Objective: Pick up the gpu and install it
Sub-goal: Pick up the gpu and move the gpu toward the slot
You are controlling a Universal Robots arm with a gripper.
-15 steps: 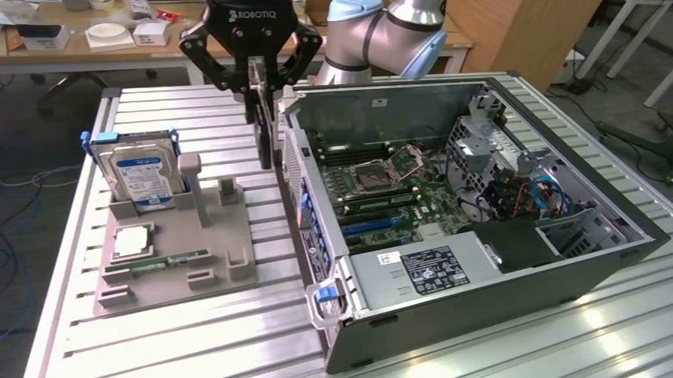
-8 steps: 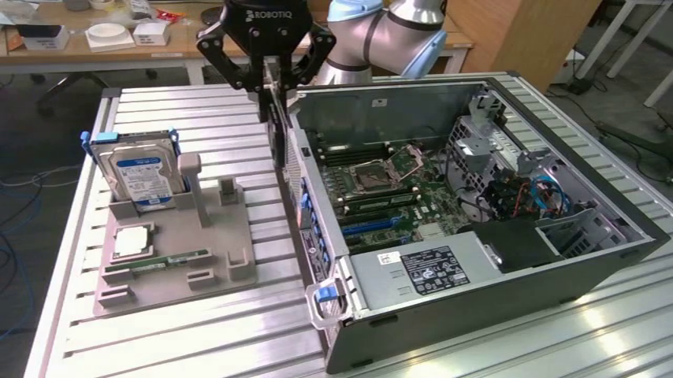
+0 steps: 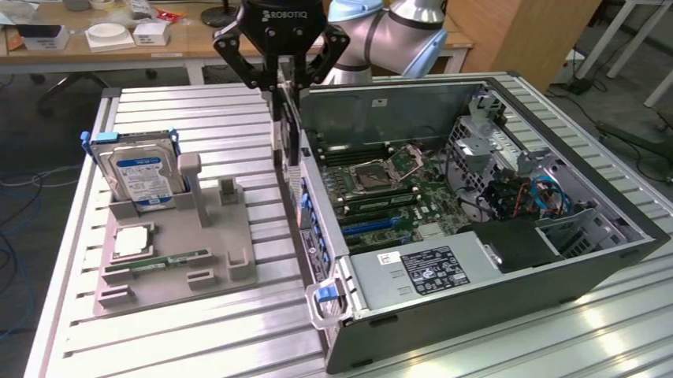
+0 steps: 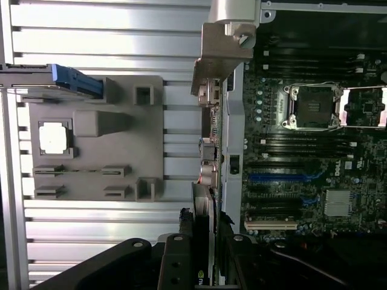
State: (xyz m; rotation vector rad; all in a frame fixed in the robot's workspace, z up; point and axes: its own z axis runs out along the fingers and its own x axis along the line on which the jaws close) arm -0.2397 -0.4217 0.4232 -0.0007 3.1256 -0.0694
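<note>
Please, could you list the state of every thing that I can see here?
gpu: held on edge, not in a slot.
gripper: shut on the gpu.
computer case: open, lying on its side.
hard drive: upright in the grey tray.
memory stick: seated in that tray.

We see an open computer case [image 3: 494,295]; at its nine o'clock, a grey fixture [image 3: 189,236] holds a hard drive [image 3: 142,177] upright.

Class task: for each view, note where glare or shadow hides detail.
Exterior view: glare whitens the table at the exterior view's lower right, beside the case. Wrist view: the table's slats wash out white, while the gripper clamping the gpu is nearly black.
</note>
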